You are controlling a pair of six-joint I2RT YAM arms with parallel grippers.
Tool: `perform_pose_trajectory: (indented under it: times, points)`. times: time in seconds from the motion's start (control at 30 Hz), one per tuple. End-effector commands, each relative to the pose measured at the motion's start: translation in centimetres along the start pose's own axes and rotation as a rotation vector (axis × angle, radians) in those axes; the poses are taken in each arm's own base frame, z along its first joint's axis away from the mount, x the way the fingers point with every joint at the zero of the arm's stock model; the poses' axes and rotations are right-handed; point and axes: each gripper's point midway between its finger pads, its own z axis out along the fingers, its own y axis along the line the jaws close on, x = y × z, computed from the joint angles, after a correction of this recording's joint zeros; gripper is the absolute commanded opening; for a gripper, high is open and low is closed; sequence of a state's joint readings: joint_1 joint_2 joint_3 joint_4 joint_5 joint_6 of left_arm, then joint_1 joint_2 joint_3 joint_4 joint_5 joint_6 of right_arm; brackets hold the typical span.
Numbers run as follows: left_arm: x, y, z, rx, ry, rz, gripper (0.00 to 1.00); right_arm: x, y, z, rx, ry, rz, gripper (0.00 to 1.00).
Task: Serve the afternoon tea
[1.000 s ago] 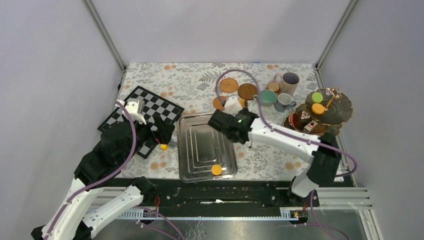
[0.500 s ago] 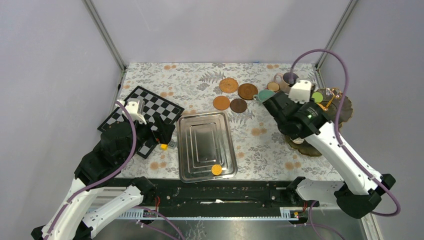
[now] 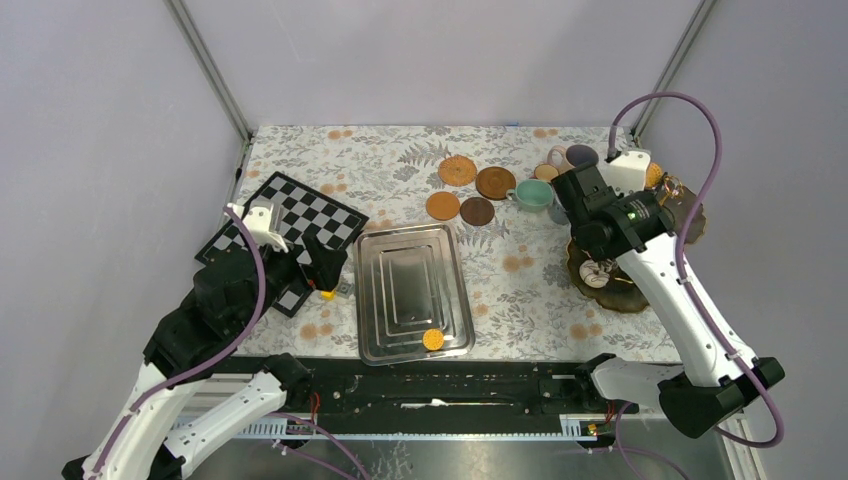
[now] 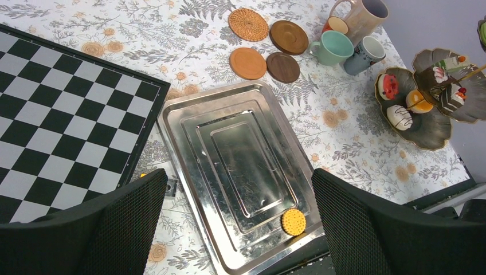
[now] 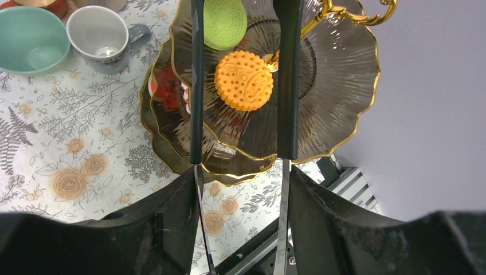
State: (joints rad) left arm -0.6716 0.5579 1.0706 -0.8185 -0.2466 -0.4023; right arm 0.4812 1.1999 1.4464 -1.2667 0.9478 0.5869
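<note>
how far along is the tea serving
Still under way: one orange biscuit sits on the steel tray. In hand: the right gripper hangs partly closed over a second biscuit on the stand's top tier, most likely gripping something. Left: the mugs stand beside bare coasters.

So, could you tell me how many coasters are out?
4, grouped beyond the steel tray: a woven coaster and a brown coaster at the far side, a tan coaster and a dark coaster nearer the tray. None seems hidden.
</note>
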Motion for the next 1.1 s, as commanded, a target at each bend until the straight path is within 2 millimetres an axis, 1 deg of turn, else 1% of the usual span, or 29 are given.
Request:
perform_pose_trajectory:
  times: [0.0,0.23,0.43,0.57,0.7,1.07]
  points:
    - [-1.0,-0.4,-0.2,0.023,-0.032,0.020,0.99,-0.9,-0.5,0.7,0.032,-0.022,0.042,0.52]
    - [-1.0,-0.5,-0.5,0.030,-0.034,0.021,0.99,-1.5,-1.4,2.0,0.060,-0.006,0.067,0.53]
    - [-0.8,-0.3,-0.6,0.026,-0.034,0.021,0.99,-0.7,-1.5,2.3,0.057,0.019,0.057,0.54]
    - [-0.9,-0.3,-0.7,0.028,-0.038,0.021,0.99,0.1,-1.5,2.3,0.042,0.039,0.051,0.54]
    - [-0.9,-0.3,-0.7,0.026,-0.037,0.021,0.99,0.6,-2.0,2.0,0.039,0.040,0.053,0.54]
    - [-0.9,-0.4,-0.6,0.029,-0.032,0.021,0.99,0.7,-2.3,1.8,0.035,0.041,0.048,0.59]
